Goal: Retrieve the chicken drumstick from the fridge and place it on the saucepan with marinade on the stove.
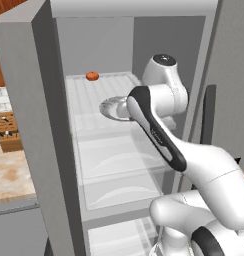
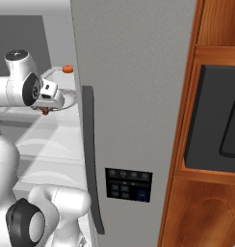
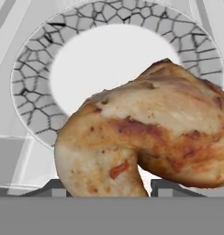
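Note:
The fridge stands open, and my arm reaches in over its upper clear shelf. A golden-brown chicken drumstick sits close under the hand, above a round plate with a cracked grey rim. My gripper has its two dark tips on either side of the meat's lower end and is shut on it. From the right, the gripper points down with a small brown bit of the drumstick at its tips. The plate is partly hidden behind my forearm. The saucepan and the stove are out of view.
A small red-orange tomato-like item lies at the back of the same shelf. The fridge's closed right door with its dark curved handle stands close to my right. A wooden cabinet with a dark appliance follows it. A counter lies left.

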Available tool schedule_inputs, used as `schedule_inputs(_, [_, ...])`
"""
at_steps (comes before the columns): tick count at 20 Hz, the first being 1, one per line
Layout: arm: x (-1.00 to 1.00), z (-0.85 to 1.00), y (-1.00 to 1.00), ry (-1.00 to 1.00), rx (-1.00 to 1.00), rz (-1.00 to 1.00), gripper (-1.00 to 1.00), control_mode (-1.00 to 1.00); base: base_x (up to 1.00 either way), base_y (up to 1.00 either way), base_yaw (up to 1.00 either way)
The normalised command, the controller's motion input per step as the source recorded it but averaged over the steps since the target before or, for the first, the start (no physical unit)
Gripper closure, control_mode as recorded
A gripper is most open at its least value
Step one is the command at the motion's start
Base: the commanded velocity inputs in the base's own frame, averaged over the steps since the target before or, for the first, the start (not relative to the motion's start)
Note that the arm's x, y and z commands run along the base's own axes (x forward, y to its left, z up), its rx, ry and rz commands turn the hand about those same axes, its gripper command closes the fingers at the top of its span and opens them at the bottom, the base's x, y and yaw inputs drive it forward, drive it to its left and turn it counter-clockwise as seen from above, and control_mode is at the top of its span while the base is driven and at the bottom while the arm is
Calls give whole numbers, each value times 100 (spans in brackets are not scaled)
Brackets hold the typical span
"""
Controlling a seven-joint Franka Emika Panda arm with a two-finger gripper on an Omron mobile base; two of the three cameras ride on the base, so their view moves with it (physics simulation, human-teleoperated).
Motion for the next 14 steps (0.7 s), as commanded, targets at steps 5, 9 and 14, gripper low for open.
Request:
schedule_inputs(5, [-71,27,-16,8,0,0,100,-100,0,0,0])
schedule_inputs(9, [-89,2,-21,15,0,-1,100,-100,0,0,0])
schedule_inputs(14, [-67,0,-37,6,0,0,100,-100,0,0,0])
